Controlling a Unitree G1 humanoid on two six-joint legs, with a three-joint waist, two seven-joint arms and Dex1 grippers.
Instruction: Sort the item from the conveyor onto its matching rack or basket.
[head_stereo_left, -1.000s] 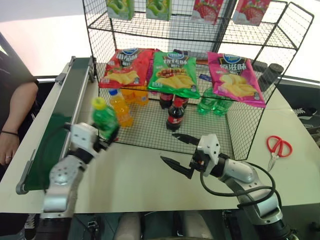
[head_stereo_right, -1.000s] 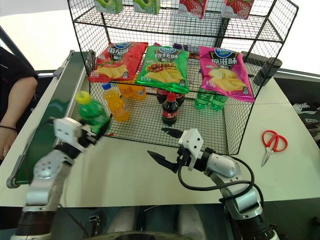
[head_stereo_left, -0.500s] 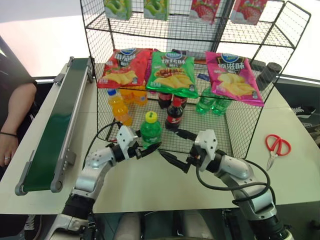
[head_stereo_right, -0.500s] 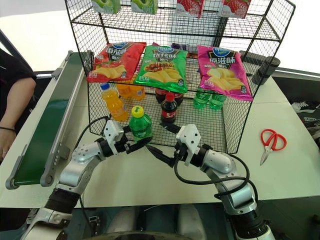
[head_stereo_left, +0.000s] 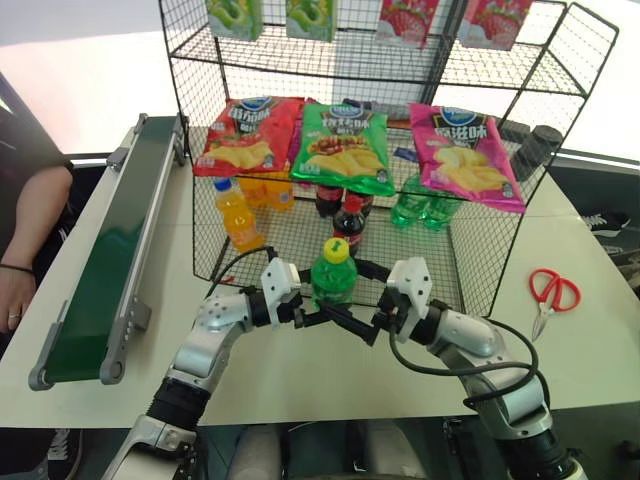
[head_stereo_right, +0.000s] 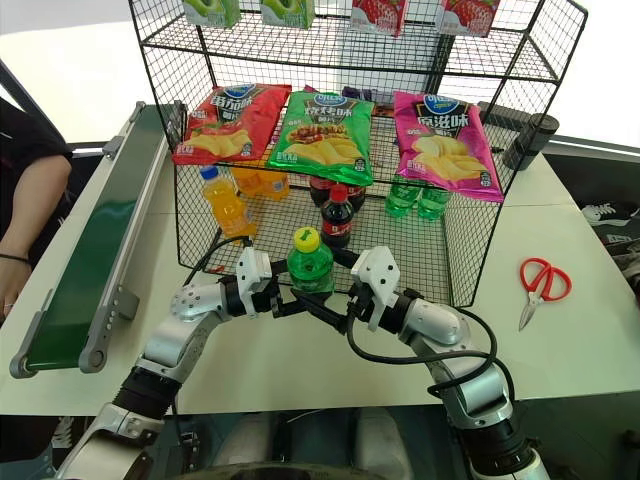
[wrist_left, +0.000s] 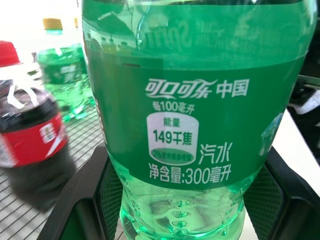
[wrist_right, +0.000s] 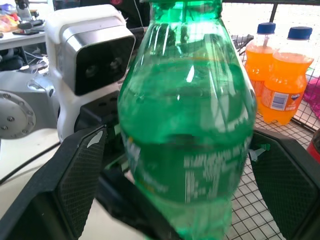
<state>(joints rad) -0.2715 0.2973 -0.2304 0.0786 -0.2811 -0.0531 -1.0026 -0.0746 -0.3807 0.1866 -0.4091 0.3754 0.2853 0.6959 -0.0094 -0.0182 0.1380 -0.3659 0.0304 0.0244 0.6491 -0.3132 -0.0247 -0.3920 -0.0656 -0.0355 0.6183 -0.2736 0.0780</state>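
The item, a clear-green soda bottle (head_stereo_left: 335, 282) with a yellow cap, is held upright in front of the rack. My left gripper (head_stereo_left: 320, 306) is shut on its lower body, and its fingers (wrist_left: 85, 200) press the bottle (wrist_left: 195, 125) from both sides. My right gripper (head_stereo_left: 352, 298) is open, with its fingers (wrist_right: 80, 175) standing on either side of the same bottle (wrist_right: 187, 150) and apart from it. The dark-green conveyor (head_stereo_left: 110, 260) runs along the table's left side. The black wire rack's bottom tier (head_stereo_left: 490, 250) lies just behind the bottle.
In the bottom tier stand orange drink bottles (head_stereo_left: 238, 215), cola bottles (head_stereo_left: 348, 215) and green bottles (head_stereo_left: 425, 205). Three crisp bags (head_stereo_left: 345, 150) lie on the slanted shelf above. Red scissors (head_stereo_left: 553, 295) lie on the table at right. A person's arm (head_stereo_left: 25, 230) rests beside the conveyor.
My left gripper has carried the green bottle to the right, from beside the conveyor to between the right gripper's open fingers. The right arm has hardly moved.
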